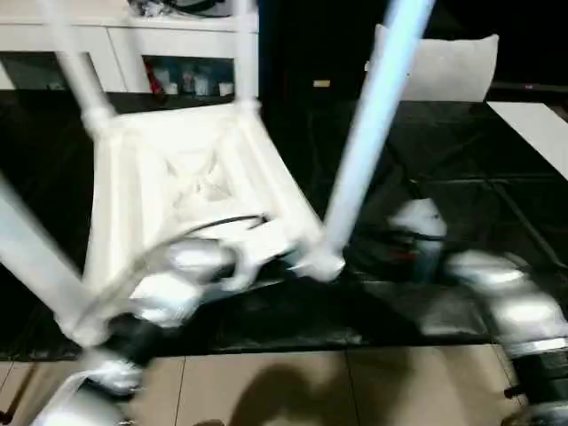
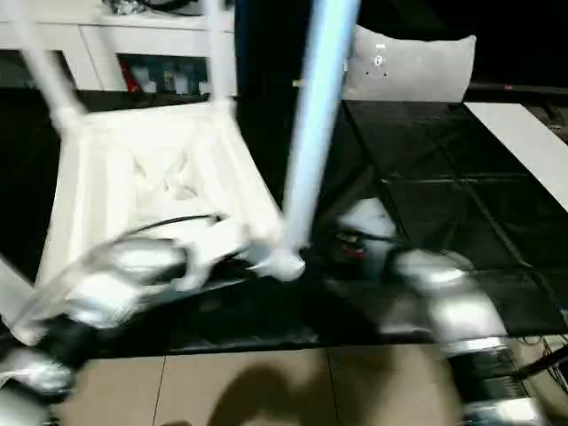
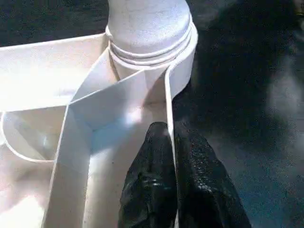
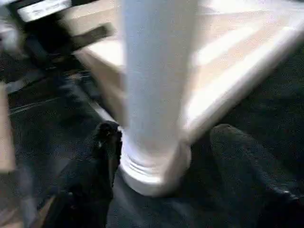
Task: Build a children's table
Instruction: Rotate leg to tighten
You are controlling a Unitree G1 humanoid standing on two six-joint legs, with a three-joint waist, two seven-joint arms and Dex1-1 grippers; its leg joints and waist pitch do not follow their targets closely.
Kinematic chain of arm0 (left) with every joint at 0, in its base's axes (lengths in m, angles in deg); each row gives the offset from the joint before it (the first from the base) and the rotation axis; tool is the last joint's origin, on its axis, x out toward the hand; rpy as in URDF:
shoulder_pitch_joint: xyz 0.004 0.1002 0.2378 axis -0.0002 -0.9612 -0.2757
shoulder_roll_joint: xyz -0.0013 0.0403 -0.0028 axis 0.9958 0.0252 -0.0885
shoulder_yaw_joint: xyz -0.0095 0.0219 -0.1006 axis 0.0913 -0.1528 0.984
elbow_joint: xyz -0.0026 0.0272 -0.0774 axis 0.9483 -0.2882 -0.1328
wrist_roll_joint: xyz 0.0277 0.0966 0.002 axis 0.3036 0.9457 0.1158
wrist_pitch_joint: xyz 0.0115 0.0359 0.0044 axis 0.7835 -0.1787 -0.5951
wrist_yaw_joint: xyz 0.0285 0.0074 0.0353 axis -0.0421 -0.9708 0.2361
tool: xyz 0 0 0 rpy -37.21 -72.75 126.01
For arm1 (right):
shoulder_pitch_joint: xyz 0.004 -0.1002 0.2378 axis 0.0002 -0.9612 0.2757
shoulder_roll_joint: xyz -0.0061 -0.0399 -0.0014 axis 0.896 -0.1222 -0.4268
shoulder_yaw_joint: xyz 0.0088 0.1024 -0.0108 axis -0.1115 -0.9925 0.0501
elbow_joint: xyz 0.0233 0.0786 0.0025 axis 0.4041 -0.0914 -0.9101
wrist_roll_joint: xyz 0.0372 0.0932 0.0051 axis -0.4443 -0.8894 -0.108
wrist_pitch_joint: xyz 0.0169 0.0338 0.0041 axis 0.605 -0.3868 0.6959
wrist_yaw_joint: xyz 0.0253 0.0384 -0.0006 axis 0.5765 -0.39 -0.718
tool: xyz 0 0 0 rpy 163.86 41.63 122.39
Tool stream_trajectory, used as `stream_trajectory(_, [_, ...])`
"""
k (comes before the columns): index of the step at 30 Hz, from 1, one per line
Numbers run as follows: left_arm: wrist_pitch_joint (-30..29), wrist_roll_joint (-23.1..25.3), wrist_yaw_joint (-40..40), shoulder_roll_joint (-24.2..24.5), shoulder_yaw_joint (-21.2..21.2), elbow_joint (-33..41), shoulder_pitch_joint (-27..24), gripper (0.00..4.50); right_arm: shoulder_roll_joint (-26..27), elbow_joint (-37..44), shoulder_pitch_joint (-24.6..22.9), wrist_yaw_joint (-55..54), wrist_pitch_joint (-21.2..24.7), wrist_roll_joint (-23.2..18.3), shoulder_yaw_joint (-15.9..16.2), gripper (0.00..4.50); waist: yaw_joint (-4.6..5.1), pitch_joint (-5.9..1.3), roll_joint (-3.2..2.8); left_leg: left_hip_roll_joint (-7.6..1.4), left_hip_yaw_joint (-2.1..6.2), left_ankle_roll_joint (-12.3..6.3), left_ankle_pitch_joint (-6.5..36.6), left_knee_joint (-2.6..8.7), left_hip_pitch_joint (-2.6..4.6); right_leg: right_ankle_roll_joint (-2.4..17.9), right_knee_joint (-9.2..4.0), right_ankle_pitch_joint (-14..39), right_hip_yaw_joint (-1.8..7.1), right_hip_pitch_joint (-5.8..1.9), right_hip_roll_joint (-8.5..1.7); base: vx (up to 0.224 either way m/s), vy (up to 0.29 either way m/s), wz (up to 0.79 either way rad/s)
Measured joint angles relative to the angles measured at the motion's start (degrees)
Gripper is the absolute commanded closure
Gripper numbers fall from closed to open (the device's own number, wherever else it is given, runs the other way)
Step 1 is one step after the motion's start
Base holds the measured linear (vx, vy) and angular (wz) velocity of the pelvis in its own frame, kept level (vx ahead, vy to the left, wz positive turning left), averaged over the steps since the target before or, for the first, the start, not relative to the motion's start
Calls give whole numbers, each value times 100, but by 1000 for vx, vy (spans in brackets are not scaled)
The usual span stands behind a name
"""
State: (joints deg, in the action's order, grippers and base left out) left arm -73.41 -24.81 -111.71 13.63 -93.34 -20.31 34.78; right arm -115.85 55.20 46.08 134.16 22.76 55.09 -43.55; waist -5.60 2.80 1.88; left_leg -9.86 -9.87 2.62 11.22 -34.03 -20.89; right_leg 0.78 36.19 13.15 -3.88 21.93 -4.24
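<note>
Left gripper (image 3: 173, 156) pinched white plastic tabletop's (image 1: 177, 177) rim | right gripper (image 4: 166, 156) straddled leg (image 4: 156, 71), unclamped | legs socketed; flipping left

The left silver, rounded metallic forearm (image 1: 169, 284) has a glossy shell, a thin black cable (image 1: 213, 224) arching over its top, and a black band (image 1: 133, 339) nearer the body before another silver segment. The right silver forearm (image 1: 515, 302) is equally bulbous and shiny, ending toward the body in a black ribbed collar (image 1: 541, 366). The left gripper (image 3: 173, 185) has two matt black, rubbery, pebble-textured fingers (image 3: 152, 190); the right gripper (image 4: 166, 156) has the same black fingers (image 4: 90, 180), rounded at the tips.
</note>
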Motion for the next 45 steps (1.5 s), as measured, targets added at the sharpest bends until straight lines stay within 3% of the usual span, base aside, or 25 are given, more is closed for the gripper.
stream_trajectory(1, [71,-20,-101,58,-58,13,0,450,-10,-65,30,144,-12,-7,70,167,-23,2,4,1,-1,-2,1,-5,-4,2,-1,-1,0,1,-3,0,0,0])
stream_trajectory(5, [307,-77,-381,206,-163,44,0,450,-79,-211,61,526,-54,-108,148,197,-111,10,30,4,-1,-17,9,-26,-12,7,-2,-5,1,0,-7,0,0,0])
stream_trajectory(9, [583,-76,-596,303,-166,-33,1,450,-166,-395,117,932,-166,-118,247,231,-113,7,71,3,-2,-17,10,-29,-8,10,0,-6,0,-2,-8,0,0,0])
stream_trajectory(19, [754,-92,-729,402,-168,-80,5,450,-77,-816,247,1100,-367,-90,314,306,-100,3,95,1,-2,-15,9,-29,-5,12,7,-7,0,-2,-7,0,0,0])
stream_trajectory(22, [756,-91,-732,408,-165,-82,4,450,-39,-866,247,1042,-443,-18,325,306,-94,3,96,1,-2,-14,8,-30,-2,12,9,-8,0,-3,-6,0,0,0])
stream_trajectory(25, [756,-88,-732,413,-161,-84,4,450,8,-891,247,1030,-275,-71,312,267,-93,3,96,0,-2,-13,7,-30,0,12,12,-8,1,-3,-6,0,0,0])
stream_trajectory(29, [777,-88,-737,404,-162,-90,4,450,32,-897,259,1044,-195,-113,312,265,-102,3,96,0,-2,-13,7,-29,-2,12,11,-8,0,-2,-6,0,0,0])
stream_trajectory(37, [864,-89,-750,376,-170,-200,51,450,190,-1005,400,972,-336,-75,333,183,-117,3,96,0,-3,-9,5,-30,-1,13,15,-8,0,-3,-7,0,0,0])
stream_trajectory(41, [897,-88,-750,374,-173,-226,57,450,198,-1018,446,919,-428,13,350,183,-119,3,96,0,-3,-9,4,-30,-1,13,16,-8,0,-3,-7,0,0,0])
stream_trajectory(45, [907,-86,-750,374,-173,-235,59,450,207,-1019,445,1027,-287,-90,349,222,-118,3,96,0,-3,-9,4,-30,0,13,16,-8,0,-3,-7,0,0,0])
